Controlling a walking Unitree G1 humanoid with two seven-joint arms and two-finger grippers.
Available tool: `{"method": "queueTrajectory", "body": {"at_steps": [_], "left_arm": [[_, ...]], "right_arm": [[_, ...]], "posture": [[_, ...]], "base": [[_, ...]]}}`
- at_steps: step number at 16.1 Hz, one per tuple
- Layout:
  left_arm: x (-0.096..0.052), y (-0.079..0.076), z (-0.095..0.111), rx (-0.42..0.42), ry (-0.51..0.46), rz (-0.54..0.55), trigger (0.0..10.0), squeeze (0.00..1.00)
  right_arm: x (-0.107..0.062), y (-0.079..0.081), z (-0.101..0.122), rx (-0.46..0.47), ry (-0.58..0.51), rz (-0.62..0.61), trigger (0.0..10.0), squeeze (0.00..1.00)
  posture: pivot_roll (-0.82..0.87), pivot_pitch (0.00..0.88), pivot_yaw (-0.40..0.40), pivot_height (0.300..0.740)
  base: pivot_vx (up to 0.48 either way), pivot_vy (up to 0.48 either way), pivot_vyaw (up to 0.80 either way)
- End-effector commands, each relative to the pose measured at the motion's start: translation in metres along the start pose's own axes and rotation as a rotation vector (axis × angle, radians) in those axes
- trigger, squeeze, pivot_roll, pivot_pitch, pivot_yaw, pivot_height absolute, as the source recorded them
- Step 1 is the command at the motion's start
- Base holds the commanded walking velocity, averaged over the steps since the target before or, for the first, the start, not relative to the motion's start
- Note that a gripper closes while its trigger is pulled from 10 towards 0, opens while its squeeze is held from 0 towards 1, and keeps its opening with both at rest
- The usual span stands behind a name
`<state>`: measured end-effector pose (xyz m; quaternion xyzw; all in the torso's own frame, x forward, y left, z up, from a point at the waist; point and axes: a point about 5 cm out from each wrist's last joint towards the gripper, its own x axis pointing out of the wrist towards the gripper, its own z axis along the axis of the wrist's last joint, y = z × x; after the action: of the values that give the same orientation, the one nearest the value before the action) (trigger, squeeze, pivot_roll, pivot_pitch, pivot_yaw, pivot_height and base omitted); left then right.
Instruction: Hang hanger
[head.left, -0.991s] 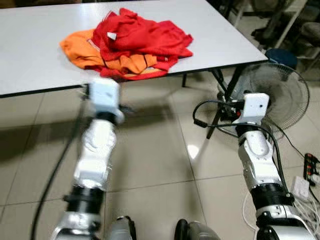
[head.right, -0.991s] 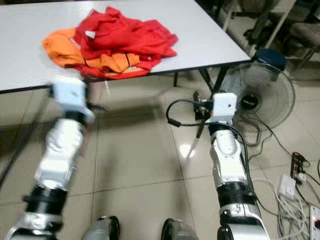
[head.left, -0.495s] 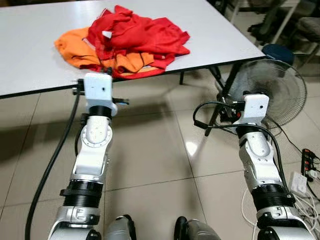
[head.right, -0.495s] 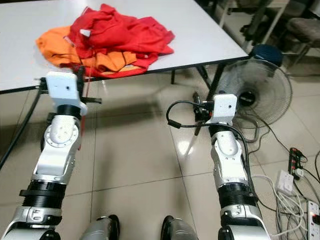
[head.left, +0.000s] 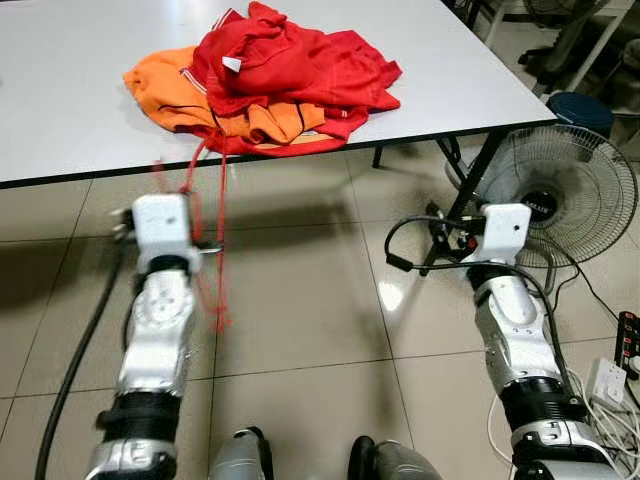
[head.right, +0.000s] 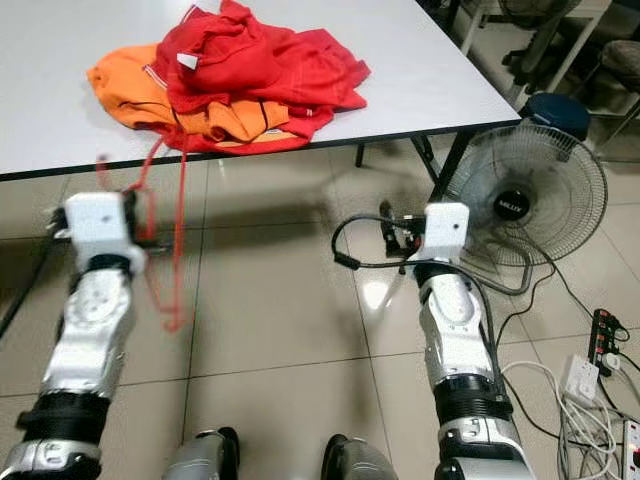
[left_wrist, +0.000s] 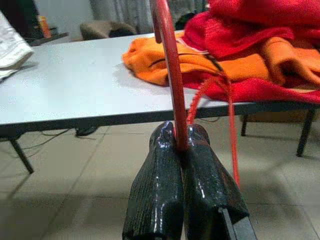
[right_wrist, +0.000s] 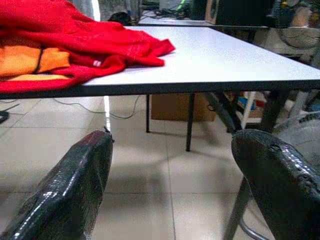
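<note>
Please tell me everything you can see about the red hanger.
The red hanger looks like thin, smooth plastic. In the left wrist view the left pincer is shut on one straight bar of it, which rises and curves at the top. In the head views it appears blurred, in front of the white table edge, just below the red and orange clothes. Its full shape cannot be made out.

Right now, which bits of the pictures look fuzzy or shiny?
In the left eye view, the red hanger is smeared with motion blur and the floor tile shows a bright glare spot; in the left wrist view, the hanger looks sharp between the left gripper fingers.
</note>
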<state>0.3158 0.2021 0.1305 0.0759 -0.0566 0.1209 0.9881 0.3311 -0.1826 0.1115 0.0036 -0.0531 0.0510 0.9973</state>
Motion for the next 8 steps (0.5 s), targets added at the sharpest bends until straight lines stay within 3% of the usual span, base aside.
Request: {"method": "queueTrajectory", "body": {"at_steps": [1,2,3,7,8], "left_arm": [[-0.002,-0.002,-0.001,0.017,0.005,0.004,10.0,0.0],[-0.002,-0.003,0.003,0.026,-0.016,0.0,10.0,0.0],[-0.002,-0.006,0.011,0.029,-0.054,0.0,10.0,0.0],[0.002,-0.007,0.023,0.019,-0.106,0.013,10.0,0.0],[0.003,-0.007,0.028,0.021,-0.126,0.023,10.0,0.0]], "right_arm": [[0.001,0.002,-0.002,0.004,0.015,0.016,10.0,0.37],[0.002,0.004,-0.001,-0.002,0.013,0.024,10.0,0.33],[0.004,0.008,0.0,-0.011,0.001,0.042,10.0,0.0],[0.007,0.015,0.004,-0.049,-0.034,0.051,10.0,0.0],[0.007,0.016,0.005,-0.009,-0.047,0.068,10.0,0.0]], "posture": [[-0.11,0.146,-0.041,0.74],[-0.1,0.145,-0.044,0.74],[-0.1,0.142,-0.044,0.74],[-0.09,0.126,-0.052,0.74],[-0.09,0.124,-0.056,0.74]], "base": [[0.0,0.0,0.43],[0.0,0.0,0.42],[0.0,0.0,0.42],[0.0,0.0,0.1],[0.0,0.0,0.51]]}}
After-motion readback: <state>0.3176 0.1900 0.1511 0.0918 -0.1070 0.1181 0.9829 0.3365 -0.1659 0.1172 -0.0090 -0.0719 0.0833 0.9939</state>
